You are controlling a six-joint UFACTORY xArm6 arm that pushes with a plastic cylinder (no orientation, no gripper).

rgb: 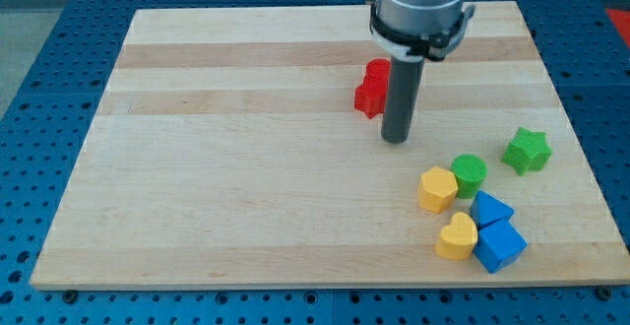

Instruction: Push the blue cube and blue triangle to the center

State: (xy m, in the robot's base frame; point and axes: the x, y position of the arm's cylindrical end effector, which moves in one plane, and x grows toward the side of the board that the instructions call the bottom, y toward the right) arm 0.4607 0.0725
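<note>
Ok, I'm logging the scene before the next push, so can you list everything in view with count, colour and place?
board: one, light wood, fills most of the view
red blocks: two, red, shape unclear, upper middle, just left of the rod
green star: one, green, right side
green cylinder: one, green, left of the star
yellow block: one, yellow, many-sided, beside the cylinder
yellow heart: one, yellow, lower right
blue triangle: one, blue, right of the yellow pieces
blue cube: one, blue, under the triangle
base plate: one, blue, holed, around the board
my tip: one, dark rod, touching none of the lower-right blocks
</note>
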